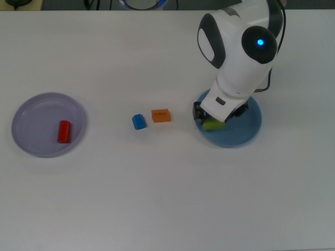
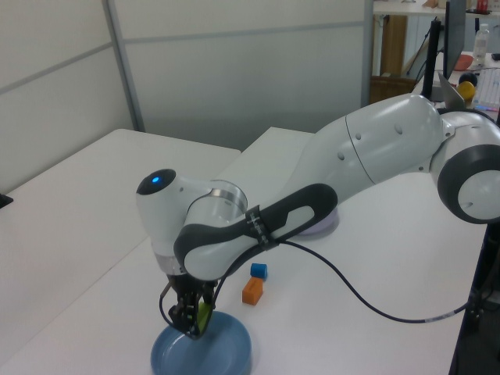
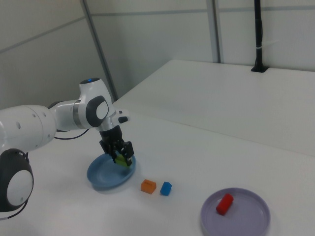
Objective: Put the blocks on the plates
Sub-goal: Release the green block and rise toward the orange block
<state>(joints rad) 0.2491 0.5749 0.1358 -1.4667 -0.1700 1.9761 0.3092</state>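
Blocks and plates are spread across the white table (image 1: pixel 167 198), and the big white arm (image 2: pixel 367 156) reaches over it with its wrist bent down above the light blue plate (image 1: pixel 246 133). That plate lies at the top view's right, well apart from the lavender plate (image 1: pixel 31 144) at the top view's left, so each dish has room around it for a clean approach. The gripper (image 1: pixel 213 121) hangs just over the blue plate's rim, jaws closed on the green block (image 1: pixel 213 124), which sits tilted between them and looks to be held clear of the dish rather than resting in it; in the left view the green piece (image 2: pixel 202 316) shows low between the jaws, right over the plate. My read is that this is the carry-and-lower step, with release to come once the block is down inside the rim. The red cylinder (image 1: pixel 63 131) already lies on the lavender plate. Out on the bare table between the two dishes, the orange block (image 1: pixel 160 115) and the blue cube (image 1: pixel 138 122) sit just beside each other, not touching, waiting their turn — so roughly one done, one in hand, two to go
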